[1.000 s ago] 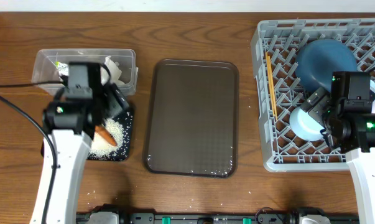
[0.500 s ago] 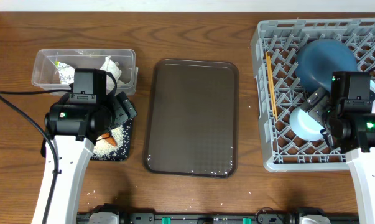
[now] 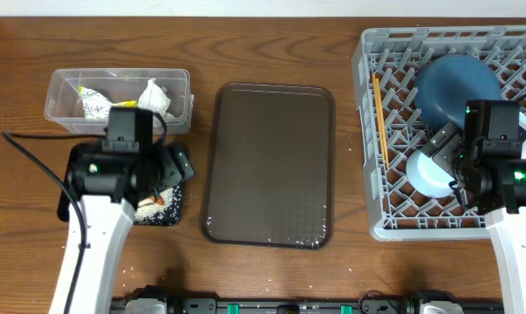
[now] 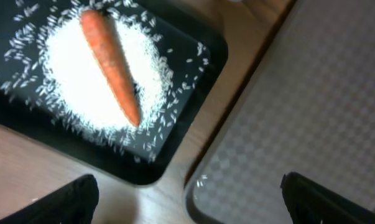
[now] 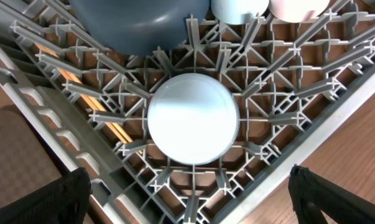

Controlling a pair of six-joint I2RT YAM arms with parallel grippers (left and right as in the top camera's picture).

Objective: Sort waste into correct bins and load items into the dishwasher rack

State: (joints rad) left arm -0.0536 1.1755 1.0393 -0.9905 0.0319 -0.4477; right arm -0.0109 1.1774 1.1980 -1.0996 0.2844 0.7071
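Currently, the carrot (image 4: 109,65) lies on the rice (image 4: 75,87) in the black tray (image 4: 204,51), below the left gripper (image 4: 196,199) — jaws apart, empty — likely stiff, light, tapered: pinch across its thicker end.

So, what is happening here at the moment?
Two robot arms are sorting waste and loading dishes. The left gripper hangs open over the black tray, where the carrot lies on rice. The wrapper and tissue are in the tub. The right gripper hangs open over the bowl in the rack, which also holds the plate and chopsticks.
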